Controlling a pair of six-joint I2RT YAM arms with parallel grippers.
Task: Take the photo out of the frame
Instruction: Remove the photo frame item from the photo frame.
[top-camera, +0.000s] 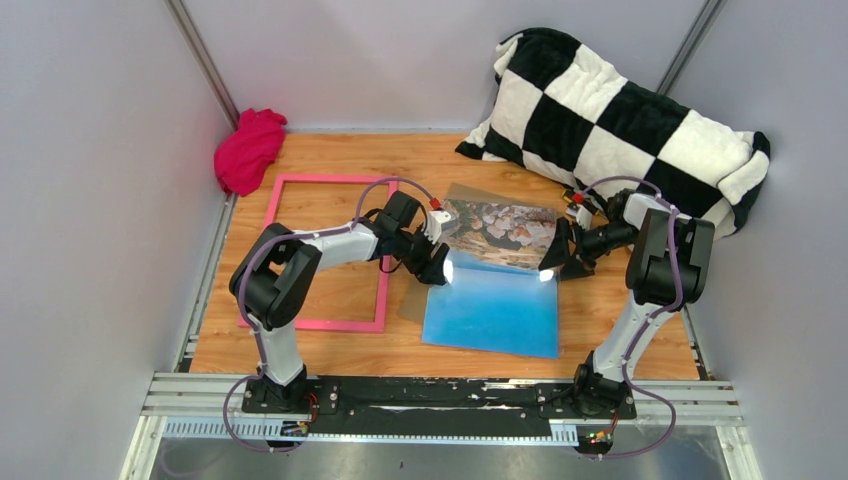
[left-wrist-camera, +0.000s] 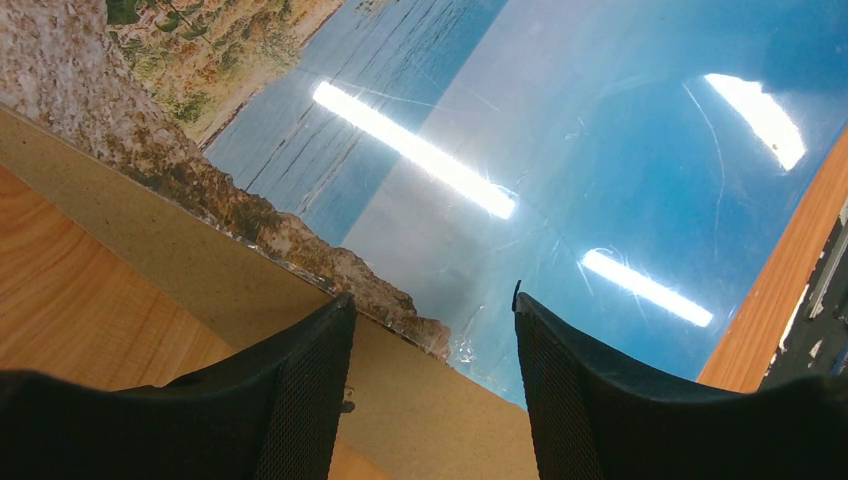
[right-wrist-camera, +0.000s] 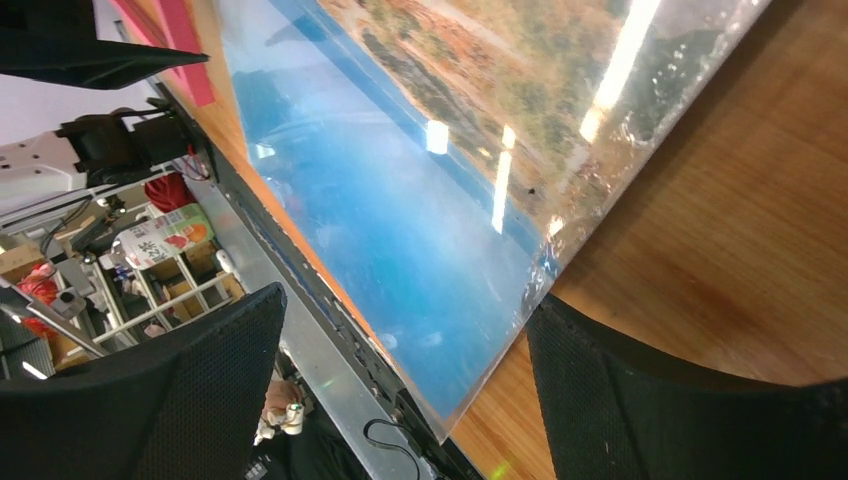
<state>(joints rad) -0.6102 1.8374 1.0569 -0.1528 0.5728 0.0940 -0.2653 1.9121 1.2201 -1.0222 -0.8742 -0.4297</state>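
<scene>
The photo (top-camera: 492, 300), blue sea and sky with a pale rocky shore, lies glossy on the wooden table right of the frame. The pink frame (top-camera: 330, 180) lies flat at the left, with bare wood showing through it. A brown backing board (left-wrist-camera: 230, 290) sticks out under the photo's left edge. My left gripper (top-camera: 440, 265) is open at that left edge, its jaws either side of the photo's (left-wrist-camera: 560, 130) and board's edge. My right gripper (top-camera: 556, 265) is open at the photo's right edge. In the right wrist view the photo's (right-wrist-camera: 400, 200) edge runs between the open jaws.
A magenta cloth (top-camera: 250, 148) lies at the back left corner. A black-and-white checkered pillow (top-camera: 620, 120) fills the back right, close behind my right arm. Grey walls stand on both sides. A metal rail (top-camera: 440, 395) runs along the near edge.
</scene>
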